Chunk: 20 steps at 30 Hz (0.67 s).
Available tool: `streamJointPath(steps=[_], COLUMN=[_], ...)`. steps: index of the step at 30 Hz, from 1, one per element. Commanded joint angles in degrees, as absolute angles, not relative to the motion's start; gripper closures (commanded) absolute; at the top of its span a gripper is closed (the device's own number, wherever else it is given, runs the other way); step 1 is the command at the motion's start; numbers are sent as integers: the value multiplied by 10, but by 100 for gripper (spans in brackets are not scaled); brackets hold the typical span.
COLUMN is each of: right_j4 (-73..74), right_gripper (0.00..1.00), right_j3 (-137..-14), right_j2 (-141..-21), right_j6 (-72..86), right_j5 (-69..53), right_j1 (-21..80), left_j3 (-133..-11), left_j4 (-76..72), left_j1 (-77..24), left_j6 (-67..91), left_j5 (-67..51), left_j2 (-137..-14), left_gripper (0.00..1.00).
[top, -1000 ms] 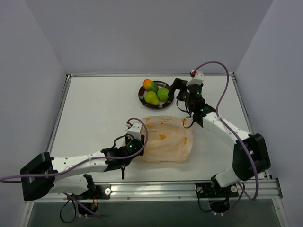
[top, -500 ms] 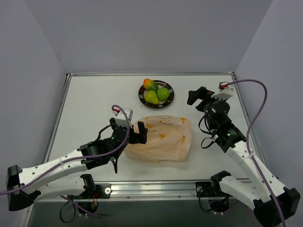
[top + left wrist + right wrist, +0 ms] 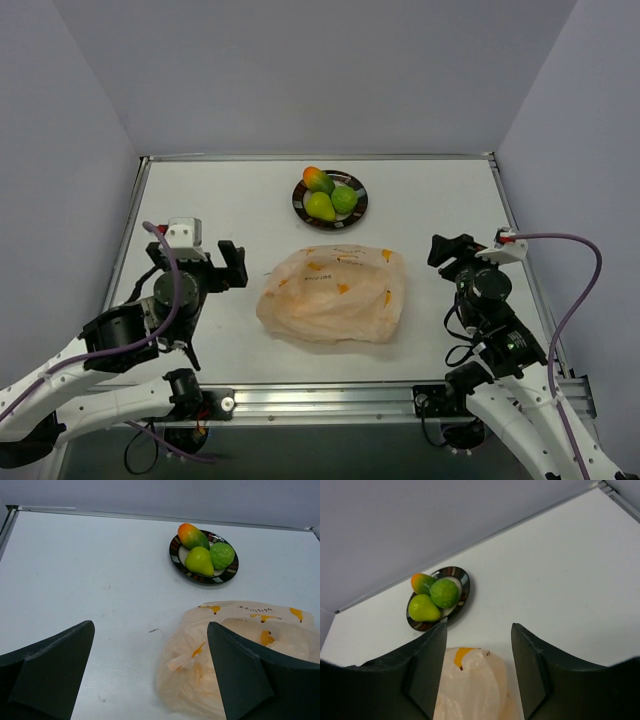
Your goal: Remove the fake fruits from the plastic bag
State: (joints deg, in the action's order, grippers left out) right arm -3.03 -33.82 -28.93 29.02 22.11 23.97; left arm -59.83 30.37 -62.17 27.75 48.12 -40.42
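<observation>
The three fake fruits lie together on a dark-rimmed plate at the back: a mango shape, a pear shape and a round green one. The peach plastic bag lies crumpled mid-table. My left gripper hovers left of the bag, open and empty. My right gripper hovers right of it, jaws partly apart with nothing between them. The left wrist view has the bag low on the right and the fruits beyond. From the right wrist, the bag shows between the fingers, with the fruits farther off.
Grey walls stand close on the left, right and back of the white table. A metal rail runs along the near edge between the arm bases.
Both arms have pulled back, the left up and leftward from the bag and the right toward the near edge from the plate. The left gripper opened and let go of the bag. The right jaws have narrowed.
</observation>
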Motion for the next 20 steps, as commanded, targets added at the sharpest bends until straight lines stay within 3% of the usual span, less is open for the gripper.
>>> streamJointPath(steps=[1,3,8,20], right_j4=[-25,-25,-25,-25], right_gripper=[42,24,6,5], right_j3=[-335,-344,-403,-446], right_j2=[-281,-293,-308,-322], right_j6=[300,301,280,259], right_j5=[236,242,255,255], right_j1=[239,239,238,239], left_j3=[-594,-589,-590,-598], left_j4=[362,359,344,334], left_j1=[-619,-620,-620,-619], left_j6=[251,250,213,191], left_j5=[530,530,516,483], left_j2=[-348,-329,-306,-337], left_gripper=[6,6,6,6])
